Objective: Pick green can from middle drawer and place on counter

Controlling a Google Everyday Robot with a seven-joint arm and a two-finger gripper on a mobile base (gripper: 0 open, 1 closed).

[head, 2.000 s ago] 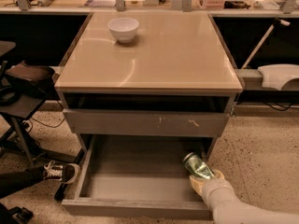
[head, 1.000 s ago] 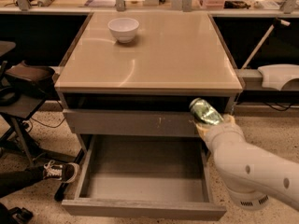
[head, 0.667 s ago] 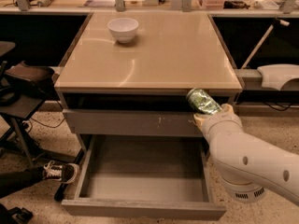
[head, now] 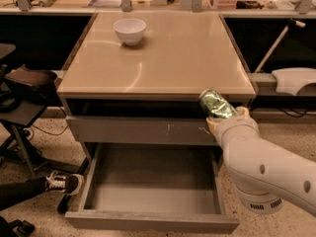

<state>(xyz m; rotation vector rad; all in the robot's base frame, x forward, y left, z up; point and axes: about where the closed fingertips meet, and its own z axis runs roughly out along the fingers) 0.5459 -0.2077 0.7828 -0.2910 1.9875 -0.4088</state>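
Note:
My gripper [head: 228,116] is shut on the green can [head: 216,104], a shiny dark-green can held tilted at the front right corner of the counter [head: 163,53], level with its pale edge. The white arm reaches in from the lower right. The middle drawer [head: 148,181] stands pulled open below, its bare grey inside holding nothing. The can is above the drawer's right side and in front of the counter edge, not resting on the top.
A white bowl [head: 130,30] sits at the counter's back left. A grey drawer front with white scuffs [head: 143,130] is just left of the gripper. A person's shoe [head: 61,182] and a dark chair [head: 19,98] stand left of the cabinet.
The gripper has lifted the green can out of the middle drawer's right side and up to the level of the counter's front edge. The drawer is now bare.

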